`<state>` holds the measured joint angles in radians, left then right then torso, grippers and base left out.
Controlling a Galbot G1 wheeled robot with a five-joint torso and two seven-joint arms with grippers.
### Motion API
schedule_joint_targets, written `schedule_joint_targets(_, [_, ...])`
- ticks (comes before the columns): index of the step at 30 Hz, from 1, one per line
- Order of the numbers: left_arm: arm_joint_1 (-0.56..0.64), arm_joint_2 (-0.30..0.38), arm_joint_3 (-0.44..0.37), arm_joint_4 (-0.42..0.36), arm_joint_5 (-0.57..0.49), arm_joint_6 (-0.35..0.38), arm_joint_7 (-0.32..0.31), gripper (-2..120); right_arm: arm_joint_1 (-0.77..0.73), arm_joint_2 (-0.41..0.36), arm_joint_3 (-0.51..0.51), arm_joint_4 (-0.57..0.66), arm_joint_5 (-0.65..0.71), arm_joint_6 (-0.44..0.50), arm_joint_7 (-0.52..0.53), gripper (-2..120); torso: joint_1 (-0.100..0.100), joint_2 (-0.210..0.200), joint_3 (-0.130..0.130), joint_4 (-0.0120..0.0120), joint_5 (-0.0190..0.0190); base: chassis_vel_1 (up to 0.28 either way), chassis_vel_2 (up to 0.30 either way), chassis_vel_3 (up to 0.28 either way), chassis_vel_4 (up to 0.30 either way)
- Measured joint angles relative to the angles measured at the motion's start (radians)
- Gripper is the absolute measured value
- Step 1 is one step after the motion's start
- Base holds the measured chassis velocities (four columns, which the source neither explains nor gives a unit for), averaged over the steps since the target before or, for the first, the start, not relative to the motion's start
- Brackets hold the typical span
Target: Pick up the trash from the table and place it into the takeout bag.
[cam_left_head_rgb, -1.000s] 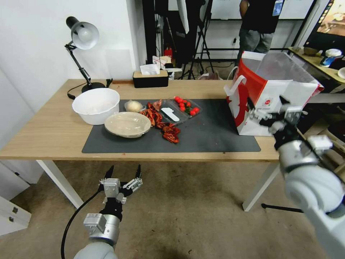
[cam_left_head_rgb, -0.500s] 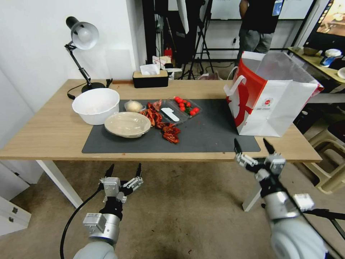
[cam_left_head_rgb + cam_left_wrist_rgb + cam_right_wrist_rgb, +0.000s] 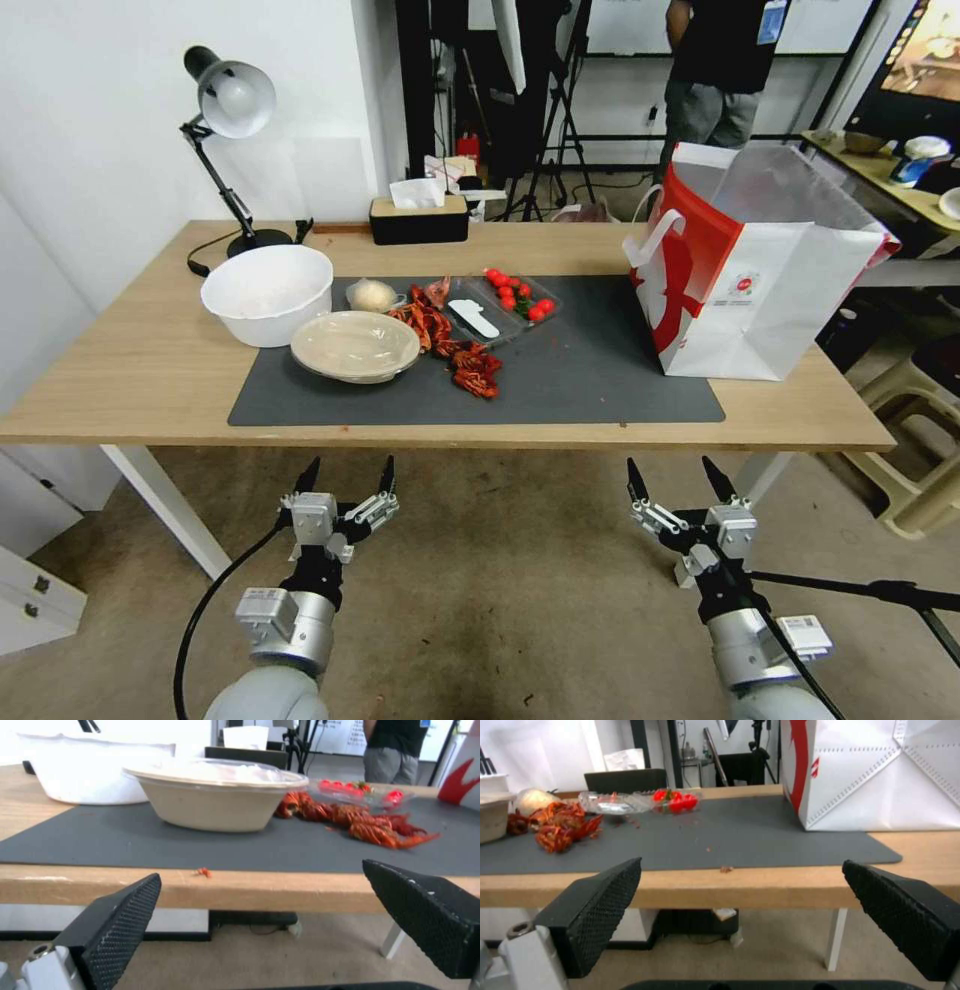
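Note:
On the table, the trash lies on a dark grey mat: a beige lidded bowl, red shell leftovers, a small clear tub and a clear tray of red tomatoes. The white and red takeout bag stands open at the table's right end. Both grippers hang below the table's front edge, open and empty: the left gripper in front of the bowl, the right gripper below the bag. The leftovers also show in the right wrist view.
A large white bowl sits left of the mat, with a desk lamp and a dark tissue box along the back edge. A beige stool and a black stand leg are on the floor at the right.
The right arm has dropped from in front of the takeout bag to below the table's front edge, staying open. The left arm has not moved.

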<state>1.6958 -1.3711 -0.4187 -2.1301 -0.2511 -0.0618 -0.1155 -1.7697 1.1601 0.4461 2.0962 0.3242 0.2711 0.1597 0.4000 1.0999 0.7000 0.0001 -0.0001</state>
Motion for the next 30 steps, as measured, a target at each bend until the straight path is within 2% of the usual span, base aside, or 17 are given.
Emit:
schedule_joint_targets(4, [-0.028,0.005,-0.001,-0.002,-0.063,0.002,-0.033,100,-0.007,0.007,-0.001,-0.002,-0.011,0.000,-0.007,100,0.000,0.000,0.000,0.0000,0.0001,0.000,0.000,0.000,0.000])
schedule_joint_targets(6, [-0.062,0.017,0.008,-0.014,-0.151,-0.011,-0.094,100,-0.006,0.007,0.000,0.002,-0.011,-0.007,-0.007,100,0.000,0.000,0.000,0.0000,0.0002,0.000,0.000,0.000,0.000])
schedule_joint_targets(7, [-0.062,0.017,0.008,-0.014,-0.151,-0.011,-0.094,100,-0.006,0.007,0.000,0.002,-0.011,-0.007,-0.007,100,0.000,0.000,0.000,0.0000,0.0002,0.000,0.000,0.000,0.000])
schedule_joint_targets(11, [-0.129,0.046,0.009,-0.048,-0.350,-0.035,-0.154,100,0.001,0.003,-0.001,0.017,-0.012,-0.017,-0.009,100,0.000,0.000,0.000,-0.0003,-0.0001,0.000,0.000,0.000,0.000])
schedule_joint_targets(12, [-0.129,0.046,0.009,-0.048,-0.350,-0.035,-0.154,100,0.001,0.003,-0.001,0.017,-0.012,-0.017,-0.009,100,0.000,0.000,0.000,-0.0003,-0.0001,0.000,0.000,0.000,0.000])
schedule_joint_targets(13, [-0.139,0.051,0.002,-0.065,-0.404,-0.033,-0.170,100,0.010,0.000,-0.006,0.017,-0.011,-0.021,-0.009,100,0.000,0.000,0.000,-0.0006,-0.0001,0.000,0.000,0.000,0.000])
schedule_joint_targets(15, [-0.167,0.062,-0.009,-0.107,-0.526,-0.006,-0.205,100,0.029,-0.008,-0.017,0.016,-0.008,-0.028,-0.009,100,0.000,0.000,0.000,0.0007,0.0004,0.000,0.000,0.000,0.000])
schedule_joint_targets(16, [-0.167,0.062,-0.009,-0.107,-0.526,-0.006,-0.205,100,0.029,-0.008,-0.017,0.016,-0.008,-0.028,-0.009,100,0.000,0.000,0.000,0.0007,0.0004,0.000,0.000,0.000,0.000])
schedule_joint_targets(19, [-0.222,0.081,-0.007,-0.131,-0.670,0.047,-0.239,100,0.032,-0.009,-0.017,0.016,-0.006,-0.031,-0.009,100,0.000,0.000,0.000,-0.0002,0.0001,0.000,0.000,0.000,0.000])
schedule_joint_targets(24, [-0.228,0.083,-0.006,-0.131,-0.683,0.052,-0.243,100,0.032,-0.010,-0.017,0.015,-0.006,-0.032,-0.009,100,0.000,0.000,0.000,-0.0002,0.0001,0.000,0.000,0.000,0.000])
schedule_joint_targets(30, [-0.303,0.100,0.006,-0.113,-0.829,0.098,-0.296,100,0.037,-0.011,-0.014,0.013,-0.010,-0.034,-0.008,100,0.000,0.000,0.000,0.0000,0.0001,0.000,0.000,0.000,0.000])
